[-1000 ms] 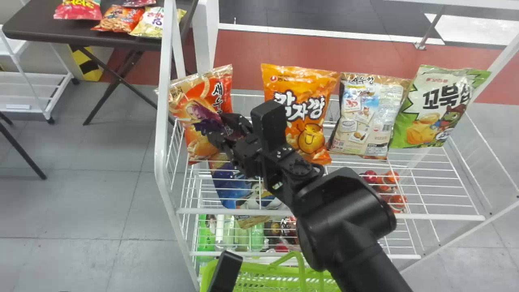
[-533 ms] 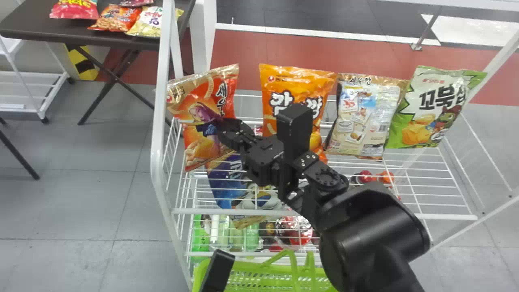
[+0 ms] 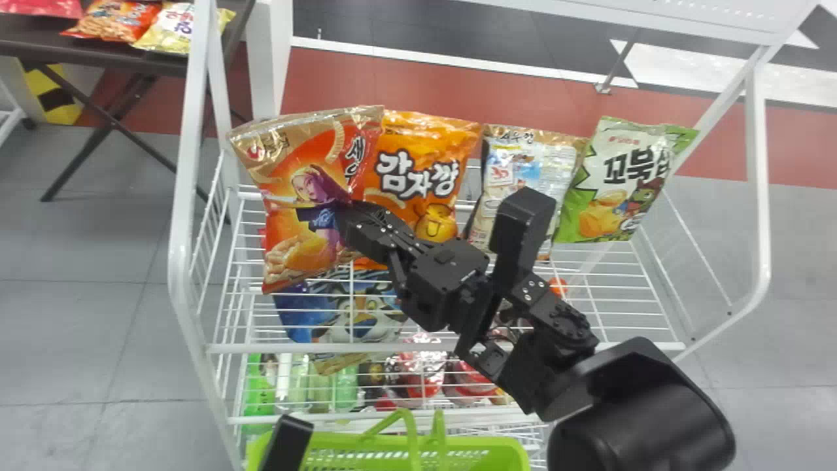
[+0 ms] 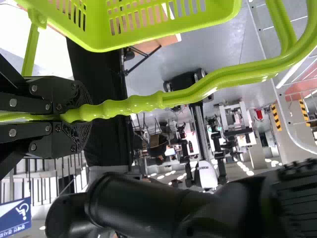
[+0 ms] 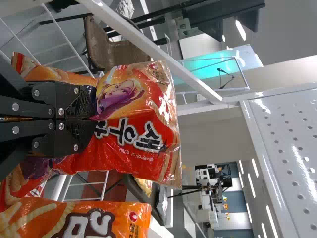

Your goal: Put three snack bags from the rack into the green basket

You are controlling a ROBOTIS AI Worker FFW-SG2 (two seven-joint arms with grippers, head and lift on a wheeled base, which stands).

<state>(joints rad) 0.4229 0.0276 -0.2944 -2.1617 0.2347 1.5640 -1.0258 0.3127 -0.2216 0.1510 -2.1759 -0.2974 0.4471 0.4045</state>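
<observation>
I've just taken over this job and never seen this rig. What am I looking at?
It's a two-armed robot. The head view looks forward and down from its head; each wrist view comes from a camera on that arm, turned sideways.

The right gripper is shut on a red-orange snack bag, at the left end of the white wire rack. To its right, on the upper shelf, stand an orange bag, a pale one and a green-and-white one. A blue bag is lower down.

The left gripper is clamped on the handle of the green basket, in front of the rack. More snack bags lie on a dark table.
</observation>
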